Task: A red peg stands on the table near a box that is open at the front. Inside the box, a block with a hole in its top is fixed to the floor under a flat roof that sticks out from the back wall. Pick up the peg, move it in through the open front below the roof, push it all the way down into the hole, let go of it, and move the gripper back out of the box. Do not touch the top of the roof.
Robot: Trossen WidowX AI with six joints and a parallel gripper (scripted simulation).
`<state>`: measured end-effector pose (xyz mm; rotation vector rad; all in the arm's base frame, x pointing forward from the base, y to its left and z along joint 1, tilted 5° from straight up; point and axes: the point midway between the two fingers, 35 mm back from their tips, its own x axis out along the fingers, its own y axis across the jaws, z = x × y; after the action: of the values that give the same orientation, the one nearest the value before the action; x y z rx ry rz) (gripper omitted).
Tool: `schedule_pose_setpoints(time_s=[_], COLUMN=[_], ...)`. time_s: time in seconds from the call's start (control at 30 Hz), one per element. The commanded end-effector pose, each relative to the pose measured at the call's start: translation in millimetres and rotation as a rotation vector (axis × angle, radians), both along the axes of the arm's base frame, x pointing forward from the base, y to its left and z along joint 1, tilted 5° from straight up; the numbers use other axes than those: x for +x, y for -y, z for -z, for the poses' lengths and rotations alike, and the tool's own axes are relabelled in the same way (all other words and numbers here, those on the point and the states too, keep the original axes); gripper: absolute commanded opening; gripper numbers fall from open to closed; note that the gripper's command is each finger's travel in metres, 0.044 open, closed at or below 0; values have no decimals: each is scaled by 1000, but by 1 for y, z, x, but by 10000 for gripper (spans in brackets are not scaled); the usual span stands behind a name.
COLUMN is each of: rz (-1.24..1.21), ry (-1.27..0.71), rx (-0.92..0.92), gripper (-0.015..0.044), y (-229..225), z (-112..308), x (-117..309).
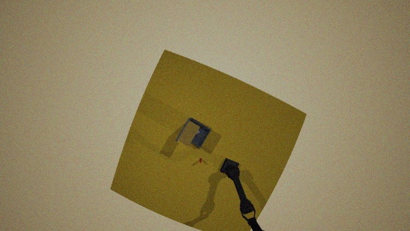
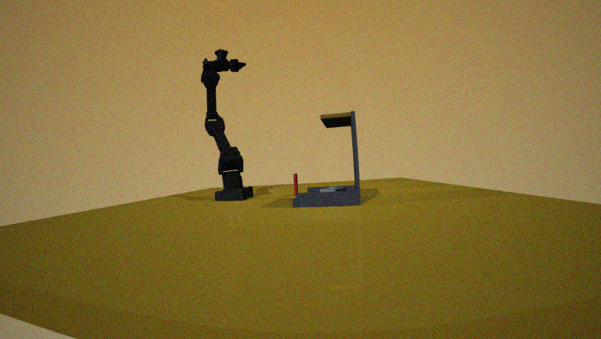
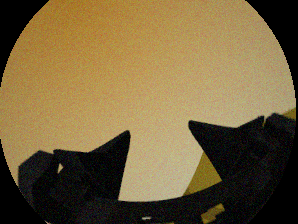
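The red peg (image 1: 200,160) (image 2: 295,184) stands upright on the table (image 1: 229,100) (image 2: 210,253), just outside the box. The blue-grey box (image 1: 198,141) (image 2: 328,201) has low side walls and a tall back wall. Its flat brown roof (image 1: 188,133) (image 2: 336,121) sticks out from the top of that wall. A lighter grey surface (image 2: 330,189) low in the box looks like the block; its hole cannot be made out. My gripper (image 2: 243,64) (image 3: 159,129) is open and empty. It points level, high above the table, higher than the roof and well away from the peg.
The black arm (image 1: 241,190) (image 2: 211,98) rises from its base (image 2: 233,193), on the far side of the peg from the box. The box's back wall (image 2: 355,155) stands tall behind the roof. The wrist view shows mostly plain background, with a sliver of table (image 3: 204,177) low between the fingers.
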<state>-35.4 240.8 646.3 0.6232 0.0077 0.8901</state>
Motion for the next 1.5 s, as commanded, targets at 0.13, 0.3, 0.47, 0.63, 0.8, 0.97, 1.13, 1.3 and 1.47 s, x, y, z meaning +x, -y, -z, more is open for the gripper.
schedule_pose_setpoints(time_s=[0.13, 0.3, 0.47, 0.63, 0.8, 0.97, 1.13, 1.3, 1.47], rz=[-30, -68, -65, -87, -72, -85, -105, -120, -131], ry=[3, -44, 6, -47, 7, -50, -139, -230, -324], rx=[65, 173, 181, 275, 295, 390, 498, 604, 707], gripper=[440, 440, 440, 440, 440, 440, 440, 440, 440], y=[8, 30, 42, 66, 76, 99, 122, 143, 163], z=[-7, -16, -23, -27, -35, -35, -30, -21, -9], x=[0, 12, 20, 39, 46, 66, 91, 117, 143])
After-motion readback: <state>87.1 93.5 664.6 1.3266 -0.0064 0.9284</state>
